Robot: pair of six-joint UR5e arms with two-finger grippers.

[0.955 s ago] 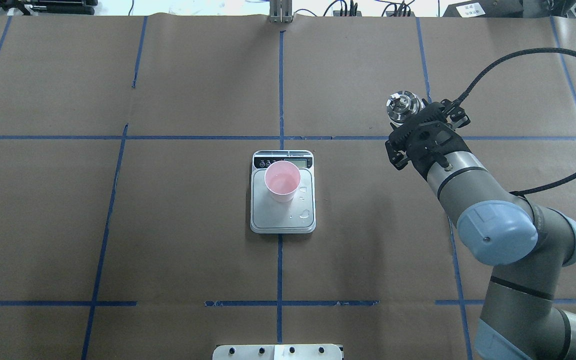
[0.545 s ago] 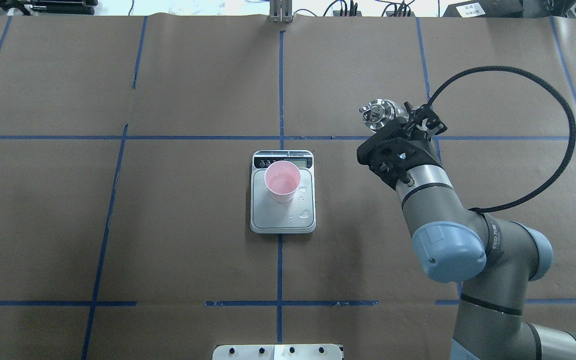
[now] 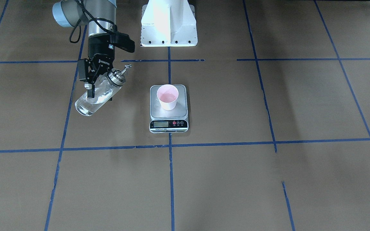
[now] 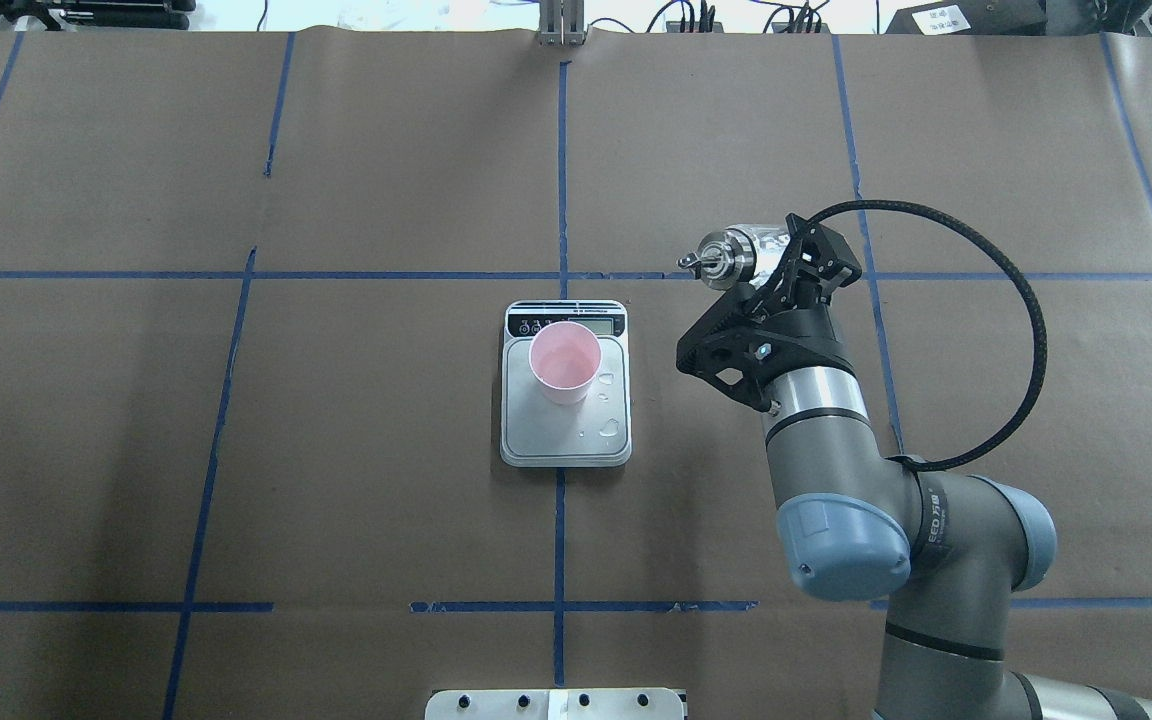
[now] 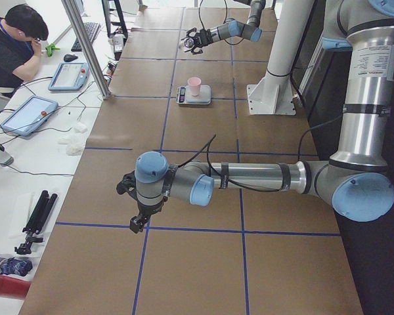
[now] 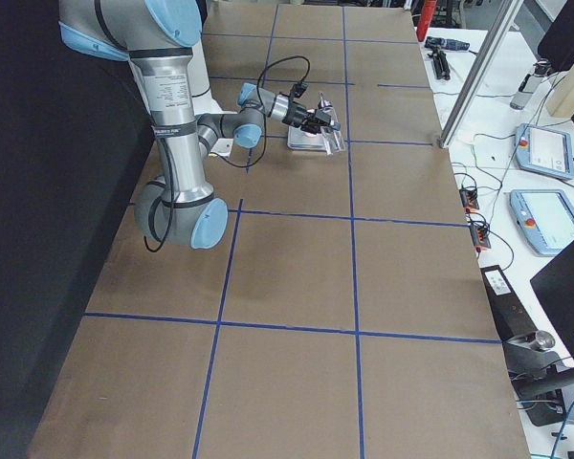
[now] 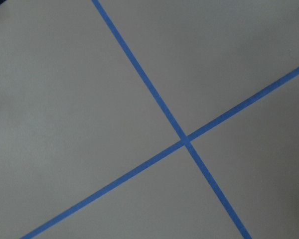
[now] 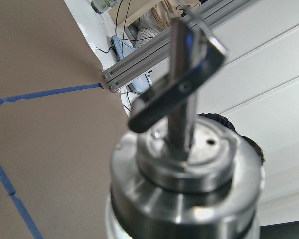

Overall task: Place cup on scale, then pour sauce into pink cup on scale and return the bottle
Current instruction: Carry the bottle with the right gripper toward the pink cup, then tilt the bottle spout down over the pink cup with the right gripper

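Note:
The pink cup point(image 4: 564, 360) stands upright on the silver scale point(image 4: 558, 440), toward its display end; both also show in the front view, cup point(image 3: 167, 96) on scale point(image 3: 169, 123). My right gripper point(image 3: 99, 91) is shut on the clear glass bottle point(image 3: 87, 106) and holds it tilted above the table. Its silver collar and spout point(image 4: 718, 255) point toward the scale, a short way off to the cup's side. The collar fills the right wrist view point(image 8: 184, 174). My left gripper point(image 5: 136, 220) shows only in the exterior left view, far from the scale; it is open.
Water drops point(image 4: 611, 428) lie on the scale's platform beside the cup. Blue tape lines point(image 7: 184, 139) cross the brown paper table cover. The white robot base point(image 3: 169, 22) stands behind the scale. An operator point(image 5: 13, 39) sits at the side desk with tablets.
My right arm has moved left toward the scale with the bottle. The bottle has tipped from upright to slanted, spout now toward the cup. Cup and scale have not moved.

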